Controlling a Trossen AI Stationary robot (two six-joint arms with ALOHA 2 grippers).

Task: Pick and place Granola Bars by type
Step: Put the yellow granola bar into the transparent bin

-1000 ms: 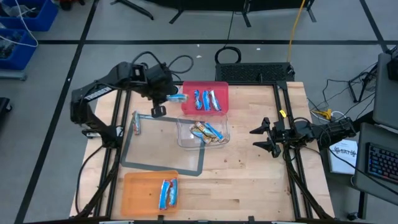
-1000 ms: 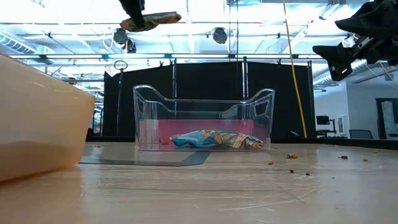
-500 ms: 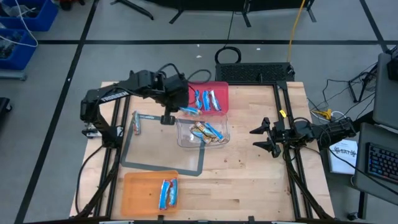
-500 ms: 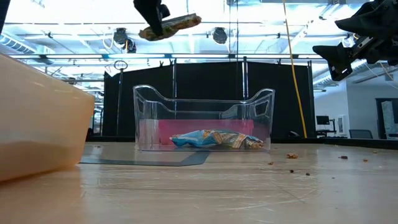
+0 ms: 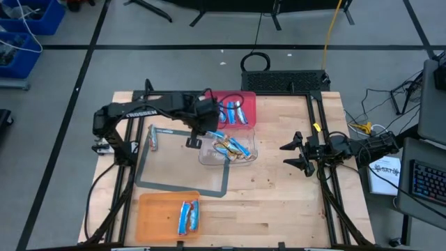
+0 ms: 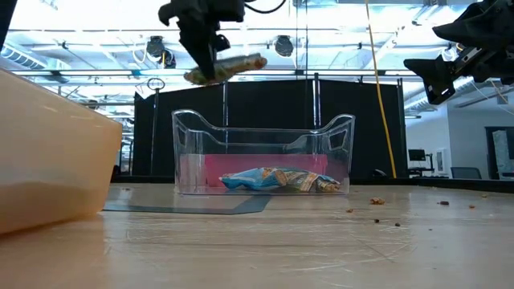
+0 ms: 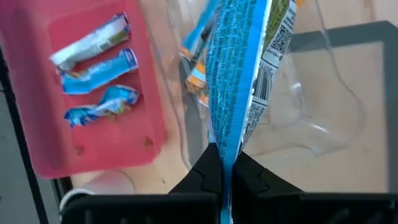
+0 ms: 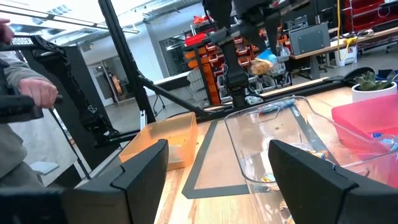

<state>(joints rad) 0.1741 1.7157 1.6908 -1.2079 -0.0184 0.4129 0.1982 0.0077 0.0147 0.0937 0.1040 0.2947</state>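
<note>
The left gripper (image 7: 222,163) hangs in the air over the near wall of the clear plastic open-topped bin (image 5: 228,148), its fingers pressed together on one end of a shiny blue foil-wrapped granola bar (image 7: 239,74). Where the fingers meet the wrapper is in plain view, low in the middle of the left wrist view. The bar juts forward from the fingertips, edge-on: a blue crimped side, a white back with a barcode and a strip of green. From table height the same bar (image 6: 226,67) looks tan and hangs clear above the bin's rim.

Below the gripper, inside the bin, lie a few more bars (image 5: 232,147), blue and tan, overlapping so that their number is hard to make out. Beyond the gripper, the red plastic tray (image 7: 93,146) holds three blue and white bars (image 7: 99,78).

The right gripper (image 5: 296,154) waits well off to the side, over bare wood, fingers spread and empty.
</note>
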